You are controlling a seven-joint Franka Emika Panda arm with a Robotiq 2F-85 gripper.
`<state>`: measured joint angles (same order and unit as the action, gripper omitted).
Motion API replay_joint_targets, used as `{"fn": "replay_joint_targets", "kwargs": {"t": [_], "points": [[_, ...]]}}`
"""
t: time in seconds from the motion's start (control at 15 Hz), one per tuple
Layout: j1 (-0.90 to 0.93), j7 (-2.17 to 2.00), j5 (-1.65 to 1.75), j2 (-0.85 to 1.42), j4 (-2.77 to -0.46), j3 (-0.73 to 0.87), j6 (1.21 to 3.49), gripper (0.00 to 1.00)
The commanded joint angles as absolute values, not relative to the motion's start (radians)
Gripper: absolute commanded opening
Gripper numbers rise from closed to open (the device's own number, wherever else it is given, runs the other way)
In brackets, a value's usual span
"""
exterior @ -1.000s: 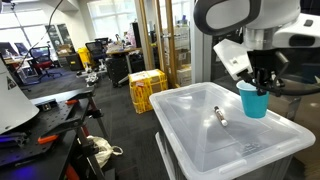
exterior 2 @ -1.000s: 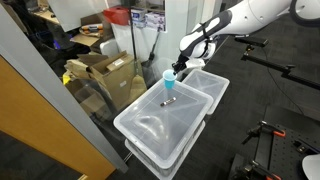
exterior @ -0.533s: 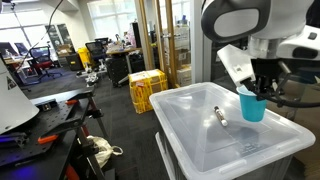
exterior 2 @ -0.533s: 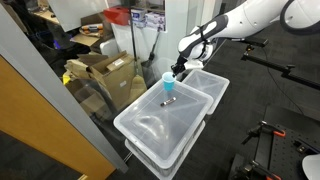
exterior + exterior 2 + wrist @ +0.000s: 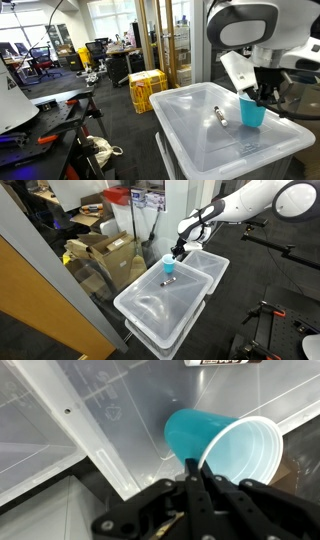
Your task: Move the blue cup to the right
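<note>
In an exterior view, the white-and-black marker (image 5: pixel 220 117) lay on the clear storage-bin lid (image 5: pixel 190 135), left of the jaws. The gripper (image 5: pixel 262 99) had its jaws drawn nearly together, pinching the rim of the blue cup (image 5: pixel 253 113), which hung upright just beneath them. The carry seemed mostly done, with setting down and letting go still to come. Compared with a second earlier, cup and gripper had sunk closer to the lid; whether the base touched it I could not tell.
</note>
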<state>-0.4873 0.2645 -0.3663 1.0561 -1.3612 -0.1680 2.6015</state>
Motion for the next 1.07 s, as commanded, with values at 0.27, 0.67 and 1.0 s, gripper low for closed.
{"fn": "replay_joint_targets", "kwargs": {"t": [0.27, 0.67, 1.0], "points": [[-0.466, 0.205, -0.364, 1.097, -1.276, -0.145, 2.542, 0.09], [-0.46, 0.2, -0.363, 1.105, -1.256, -0.14, 2.525, 0.35], [-0.451, 0.203, -0.365, 1.084, -1.285, -0.14, 2.548, 0.27]]}}
